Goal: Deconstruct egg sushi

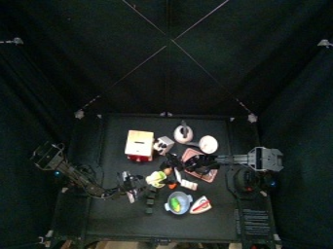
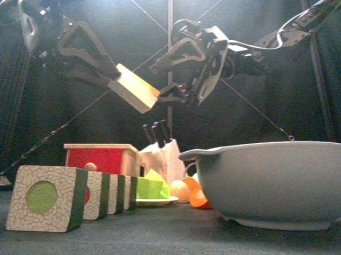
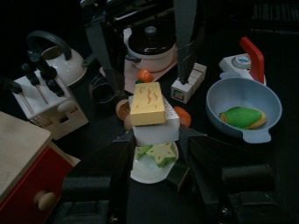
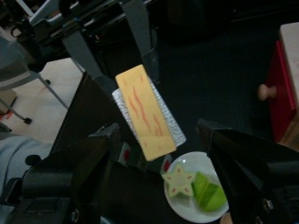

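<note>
1. Held in the air above the middle of the table: egg sushi, clamped by the left gripper across its pale lower part.
2. Right gripper spread wide and holding nothing, one jaw on each side of the sushi's near end, apparently not touching it.
3. Seen from the right wrist, long axis running away from the right gripper and up toward the left one, slightly slanted; broad yellow face turned to that camera.
4. Nearer for the peeling move, by judgement: the right arm, already straddling the piece, while the left serves as anchor.
5. Top layer: flat, thin rectangular yellow slab, smooth and plastic-looking, with faint orange streaks.
6. Beneath it, white block: chunkier, matte, slightly shorter than the slab.
7. Likely needs a pinch on the slab's edges alone, leaving the block to the left jaws.
8. Directly below: small white plate with green fruit slices.
</note>
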